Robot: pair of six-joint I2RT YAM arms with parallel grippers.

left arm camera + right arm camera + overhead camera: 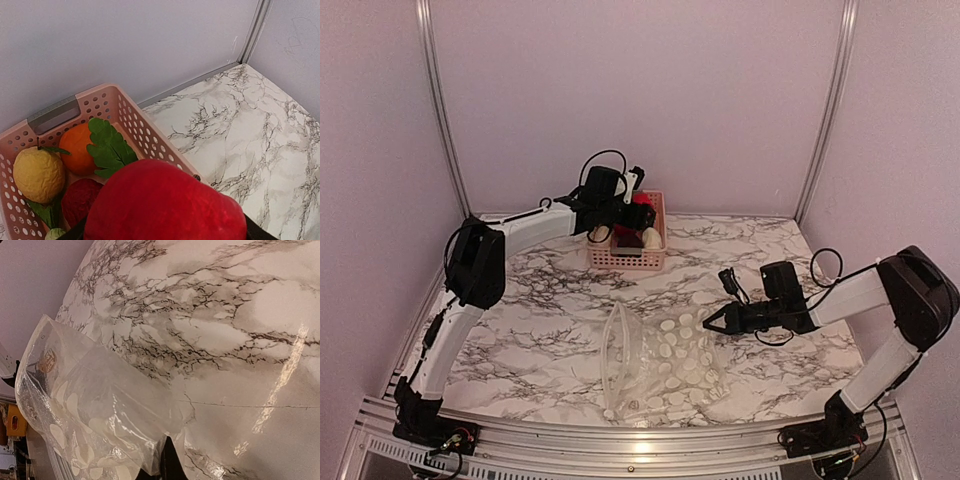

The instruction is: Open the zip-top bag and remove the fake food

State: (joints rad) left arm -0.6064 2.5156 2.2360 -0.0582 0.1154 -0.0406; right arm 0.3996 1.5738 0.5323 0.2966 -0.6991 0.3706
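Observation:
The zip-top bag (665, 360), clear with white dots, lies crumpled at the table's front middle; I see no food inside it. My right gripper (708, 322) is shut on the bag's right edge, and in the right wrist view the bag (100, 405) hangs lifted from the gripper (167, 467). My left gripper (636, 197) is wide open around a red fake fruit (165, 205) held just above the pink basket (145, 135). The basket holds a yellow fruit (39, 174), an orange fruit (76, 147), a green leaf (107, 147) and a dark red piece (80, 200).
The pink basket (625, 263) stands at the back middle against the rear wall. Walls with metal corner posts close the table on three sides. A metal rail (620, 445) runs along the near edge by the arm bases.

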